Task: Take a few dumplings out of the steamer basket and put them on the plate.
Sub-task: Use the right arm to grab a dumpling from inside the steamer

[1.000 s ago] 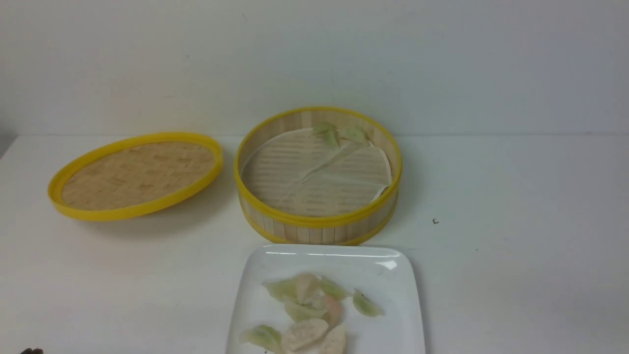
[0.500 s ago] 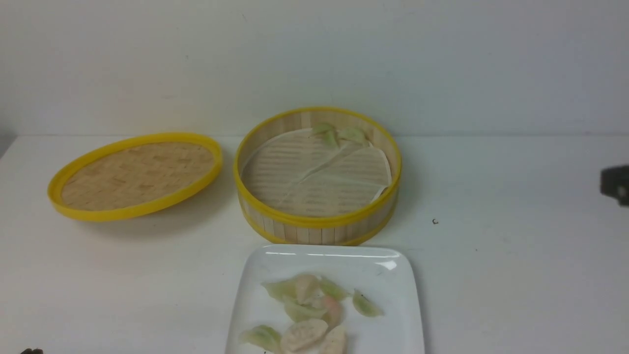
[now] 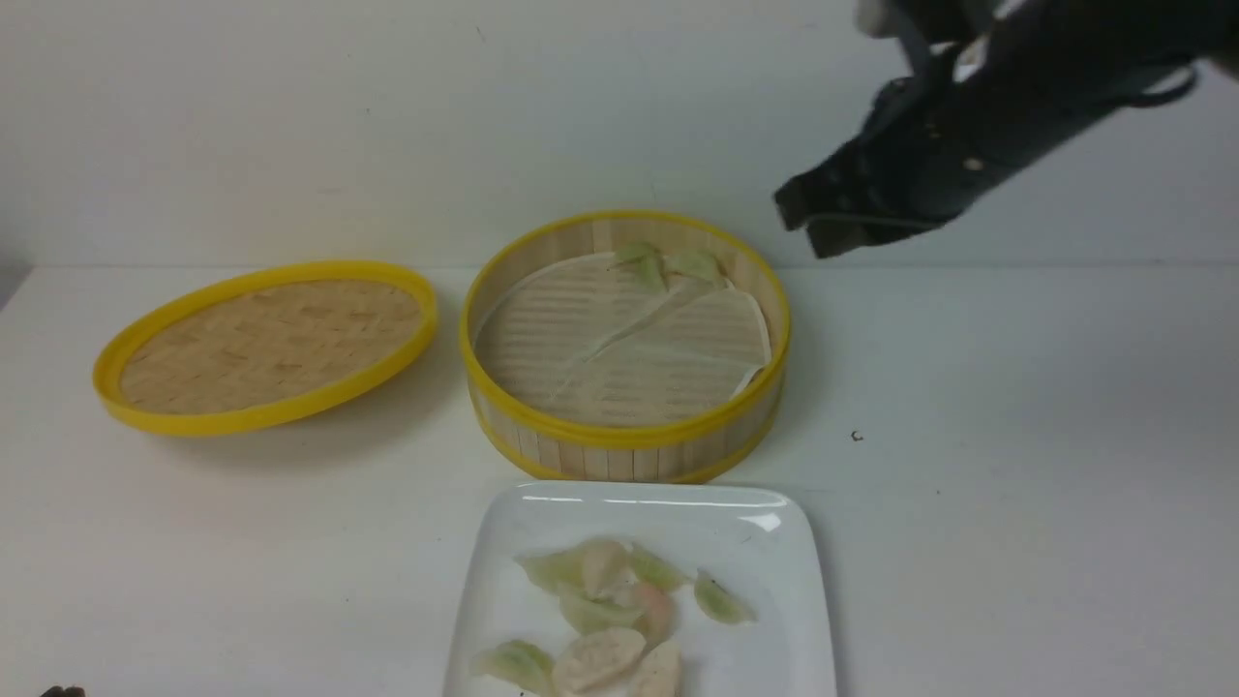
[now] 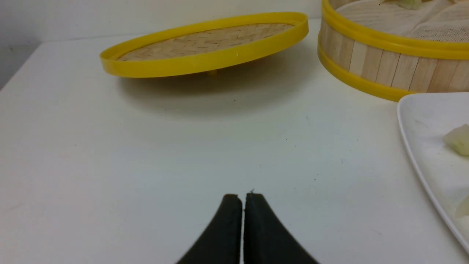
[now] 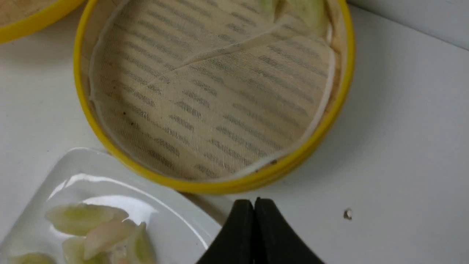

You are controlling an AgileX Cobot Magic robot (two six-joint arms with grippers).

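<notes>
The right fingers (image 3: 832, 194) have swung in high beside the steamer basket (image 3: 619, 438), pressed together and empty, probably bound for the two dumplings (image 3: 668, 263) against its far wall, the others already lying on the plate (image 3: 600, 518).

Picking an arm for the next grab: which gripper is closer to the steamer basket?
Right. The right gripper hangs just right of the steamer basket; the left gripper sits low at front left, well away.

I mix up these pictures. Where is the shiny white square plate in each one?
Front view: glossy white square plate, bottom middle.
Left wrist view: partly cut off, one edge showing.
Right wrist view: one rounded corner showing.
Shared landmark: round yellow-rimmed bamboo steamer basket, next to the plate every time.
</notes>
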